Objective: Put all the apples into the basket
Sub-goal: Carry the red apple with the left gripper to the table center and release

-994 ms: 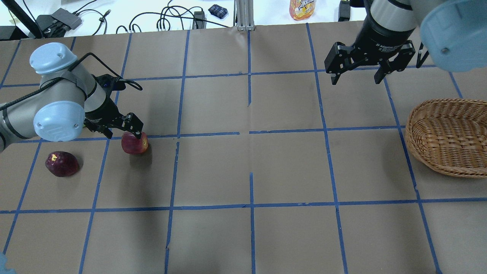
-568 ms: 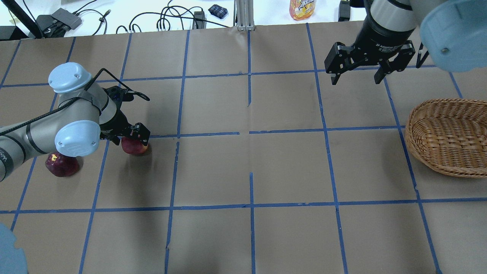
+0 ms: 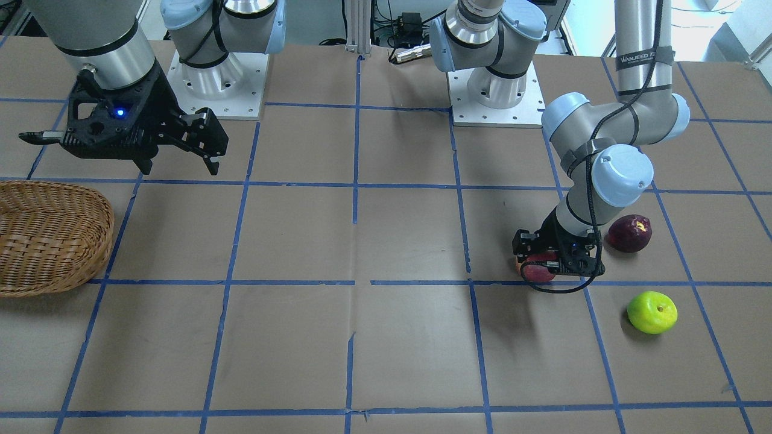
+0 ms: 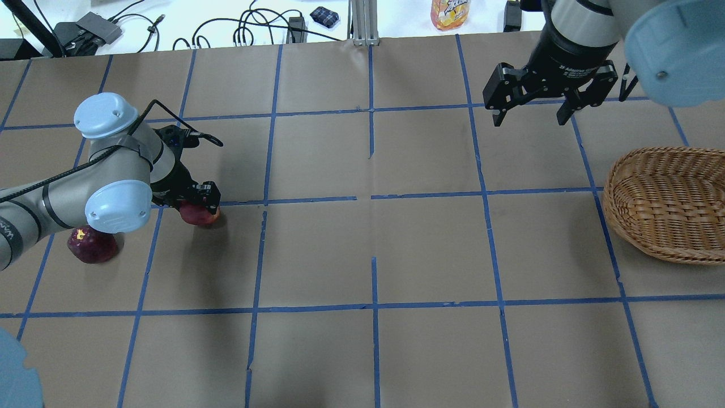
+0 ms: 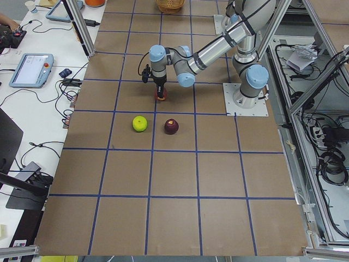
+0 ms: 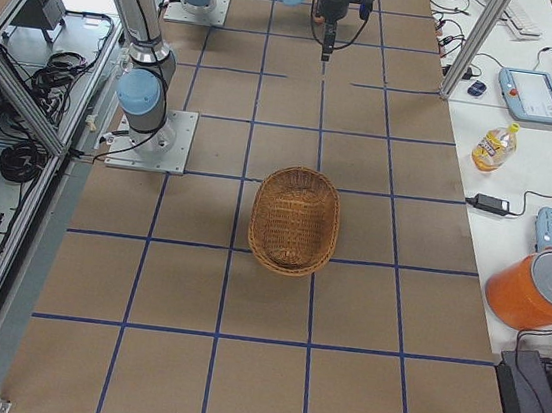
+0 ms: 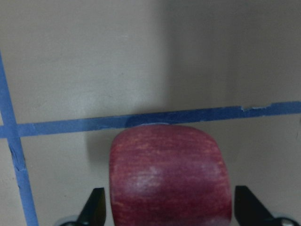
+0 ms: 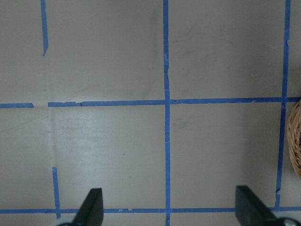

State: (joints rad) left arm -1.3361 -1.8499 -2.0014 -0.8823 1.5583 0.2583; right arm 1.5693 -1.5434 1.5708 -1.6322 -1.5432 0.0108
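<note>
The red apple (image 4: 200, 217) lies on the brown table left of centre; it also shows in the front view (image 3: 537, 272) and fills the left wrist view (image 7: 169, 179). My left gripper (image 4: 196, 205) is open, lowered over it, one finger on each side with small gaps. The dark maroon apple (image 4: 90, 245) lies beside it (image 3: 628, 233). The yellow-green apple (image 3: 651, 311) is hidden by my left arm in the overhead view. The wicker basket (image 4: 668, 204) stands empty at the far right. My right gripper (image 4: 531, 120) hangs open and empty above the table behind the basket.
Blue tape lines grid the brown table. An orange drink bottle (image 4: 450, 12), cables and small devices lie on the white bench beyond the table's far edge. The basket's rim shows at the right edge of the right wrist view (image 8: 295, 141).
My left arm, already over the red apple, lowered the gripper around it, covering part of the maroon apple. The right arm has not moved.
</note>
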